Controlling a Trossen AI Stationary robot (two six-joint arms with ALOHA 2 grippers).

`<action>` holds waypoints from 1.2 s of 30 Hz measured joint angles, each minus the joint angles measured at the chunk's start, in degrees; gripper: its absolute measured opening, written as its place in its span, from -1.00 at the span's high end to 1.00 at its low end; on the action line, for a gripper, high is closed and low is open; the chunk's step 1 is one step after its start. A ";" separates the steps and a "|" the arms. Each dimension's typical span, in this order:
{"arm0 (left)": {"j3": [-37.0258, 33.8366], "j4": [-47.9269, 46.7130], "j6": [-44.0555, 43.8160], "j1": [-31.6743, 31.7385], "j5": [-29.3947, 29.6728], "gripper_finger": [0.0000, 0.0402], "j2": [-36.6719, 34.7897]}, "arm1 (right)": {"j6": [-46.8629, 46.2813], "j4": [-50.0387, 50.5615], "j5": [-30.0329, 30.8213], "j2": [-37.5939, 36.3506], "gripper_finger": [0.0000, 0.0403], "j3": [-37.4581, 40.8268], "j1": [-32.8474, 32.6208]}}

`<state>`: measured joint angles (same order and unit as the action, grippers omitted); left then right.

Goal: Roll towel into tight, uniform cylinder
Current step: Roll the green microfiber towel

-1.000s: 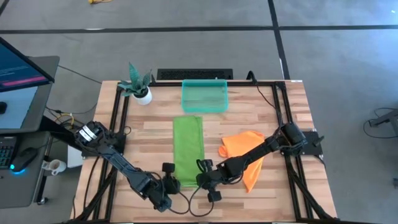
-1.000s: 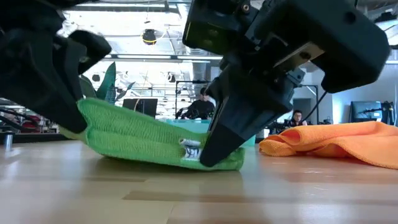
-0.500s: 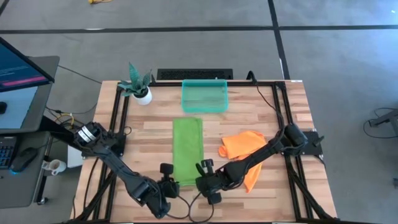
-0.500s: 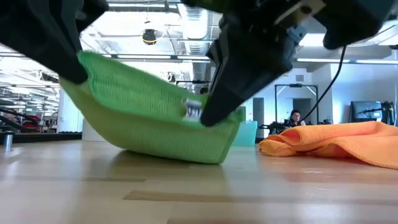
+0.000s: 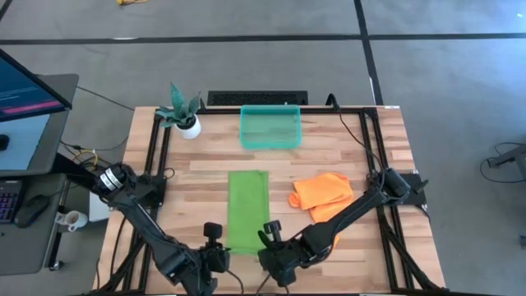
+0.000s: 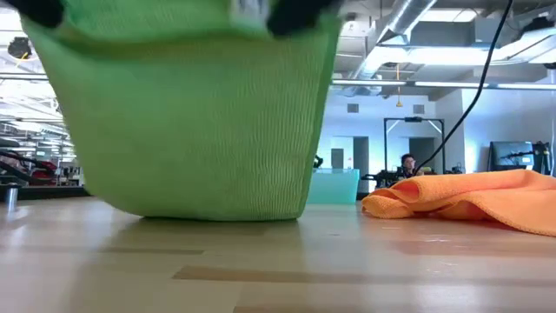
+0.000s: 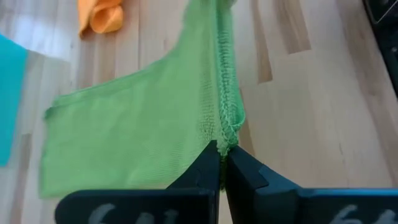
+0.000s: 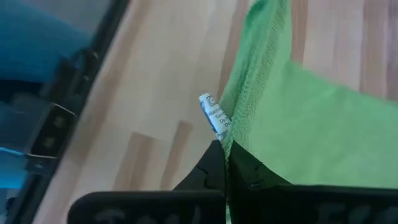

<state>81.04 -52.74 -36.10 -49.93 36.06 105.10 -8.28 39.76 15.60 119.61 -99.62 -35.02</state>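
Right now I have both grippers pinched tight on the near corners of the green towel [image 5: 247, 207]: left gripper [image 7: 221, 167] on one hem, right gripper [image 8: 225, 163] beside the white label [image 8: 214, 116]; that near edge hangs lifted off the table [image 5: 345, 148] while the far end lies flat; my worry is uneven travel skewing the first fold into a cone, a thin hem slipping free, or snagging the orange cloth [image 5: 320, 194] nearby.

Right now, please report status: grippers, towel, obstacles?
Left gripper and right gripper shut on green towel, near edge lifted. Orange cloth lies beside it, apart.
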 joint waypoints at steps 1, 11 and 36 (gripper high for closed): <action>0.66 -1.25 -0.83 -0.32 0.54 0.99 -0.02 | 0.21 0.25 0.23 0.00 0.96 -0.69 -0.29; 0.27 -7.51 -3.83 0.23 7.91 0.99 -0.07 | 1.15 2.00 4.87 -0.02 0.93 0.43 2.54; -9.71 -8.32 -5.06 19.79 10.92 0.99 -0.04 | -6.77 1.43 10.18 0.61 0.94 9.05 18.75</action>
<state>71.33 -61.06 -41.17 -30.15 46.98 105.06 -15.05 41.19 25.78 120.22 -90.56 -16.27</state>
